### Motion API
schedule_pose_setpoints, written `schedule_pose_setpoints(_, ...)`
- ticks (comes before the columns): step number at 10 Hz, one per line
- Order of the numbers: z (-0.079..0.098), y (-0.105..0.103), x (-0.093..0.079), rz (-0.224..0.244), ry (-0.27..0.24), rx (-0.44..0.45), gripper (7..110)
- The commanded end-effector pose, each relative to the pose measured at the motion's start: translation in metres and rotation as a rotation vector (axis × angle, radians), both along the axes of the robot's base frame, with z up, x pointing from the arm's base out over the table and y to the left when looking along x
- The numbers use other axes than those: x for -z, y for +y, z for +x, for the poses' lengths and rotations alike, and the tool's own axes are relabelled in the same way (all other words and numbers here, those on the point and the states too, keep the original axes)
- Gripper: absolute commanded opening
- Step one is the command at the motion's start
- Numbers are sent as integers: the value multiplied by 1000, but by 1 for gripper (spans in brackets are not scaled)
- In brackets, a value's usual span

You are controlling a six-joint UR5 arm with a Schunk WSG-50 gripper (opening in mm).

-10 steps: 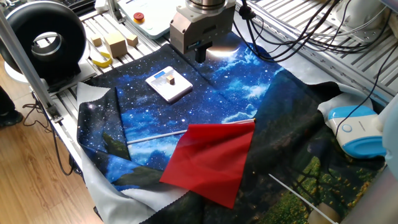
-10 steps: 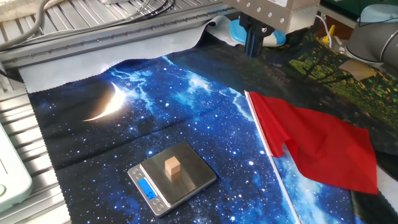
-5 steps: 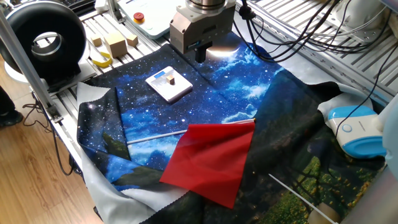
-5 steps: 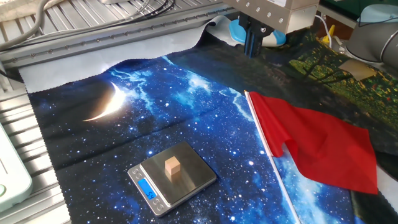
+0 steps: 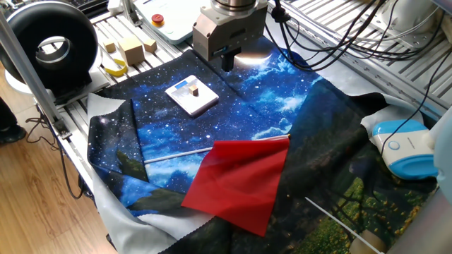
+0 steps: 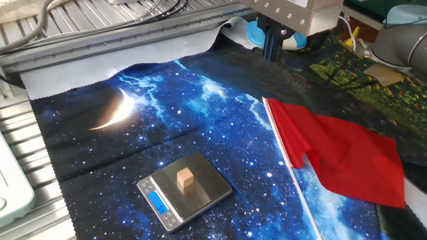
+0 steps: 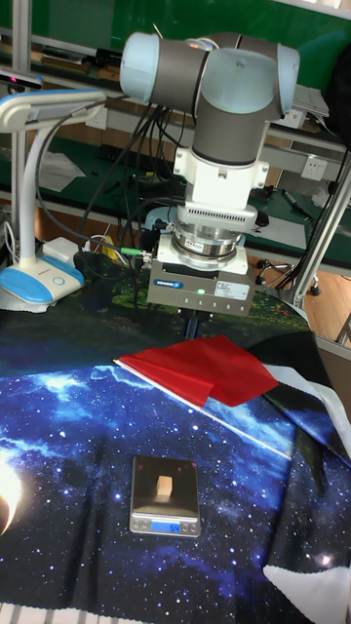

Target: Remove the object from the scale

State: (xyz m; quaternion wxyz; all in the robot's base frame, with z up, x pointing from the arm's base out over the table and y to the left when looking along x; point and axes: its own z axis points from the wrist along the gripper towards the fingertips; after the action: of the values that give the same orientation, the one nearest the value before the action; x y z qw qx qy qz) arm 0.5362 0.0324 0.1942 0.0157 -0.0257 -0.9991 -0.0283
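Observation:
The scale is a white square slab lying on the starry blue cloth, left of centre. The object, a tiny tan wooden cube, stands on the middle of it. The other fixed view shows the cube upright on the scale, behind the blue display strip. In the tall view the cube sits on the scale in front of the arm. My gripper hangs above the cloth, in front of and to the right of the scale and well apart from it. Its fingers are together and hold nothing.
A red flag on a thin stick lies on the cloth in front of the scale. A white-and-blue rounded device sits at the right. Pale wooden blocks, yellow tape and a black ring-shaped unit stand at the back left. Cables trail behind the arm.

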Motion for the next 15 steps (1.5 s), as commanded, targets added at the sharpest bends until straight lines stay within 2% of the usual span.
schedule_pose_setpoints(1,-2,1,-1,5,8,-4,7)
schedule_pose_setpoints(3,-4,1,-2,9,17,-12,7)
schedule_pose_setpoints(4,2,1,0,12,12,-21,7)
schedule_pose_setpoints(8,64,2,29,49,-17,-33,7)
schedule_pose_setpoints(9,75,0,39,42,-18,-30,7)
schedule_pose_setpoints(11,102,-19,73,-24,-25,-27,7)
schedule_pose_setpoints(13,134,-33,105,-72,-86,-26,7)
schedule_pose_setpoints(15,150,-40,134,-89,-113,-20,7)
